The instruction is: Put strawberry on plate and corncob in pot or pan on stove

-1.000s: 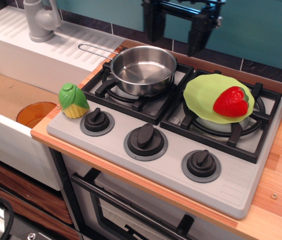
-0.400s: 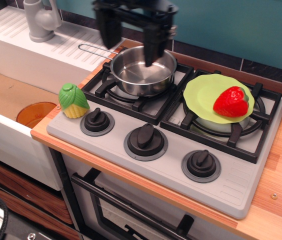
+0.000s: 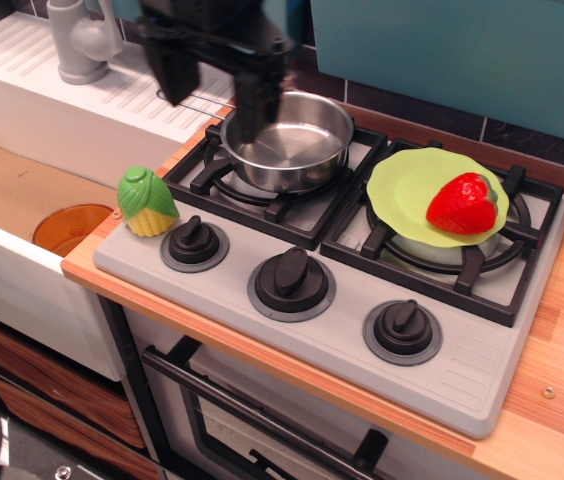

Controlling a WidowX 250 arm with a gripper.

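Looking down at the stove point(image 3: 462, 385), you have the gripper point(image 3: 212, 95) spread empty above its rear-left pan point(image 3: 287, 140), strawberry point(image 3: 462, 203) already plated, and descending carelessly toward the front-left corncob point(image 3: 146, 201) could knock it off.

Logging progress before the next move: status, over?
Tool open, empty, above steel saucepan's left rim. Red toy strawberry on lime-green plate. Yellow corncob with green husk at stove's left corner, path clear.
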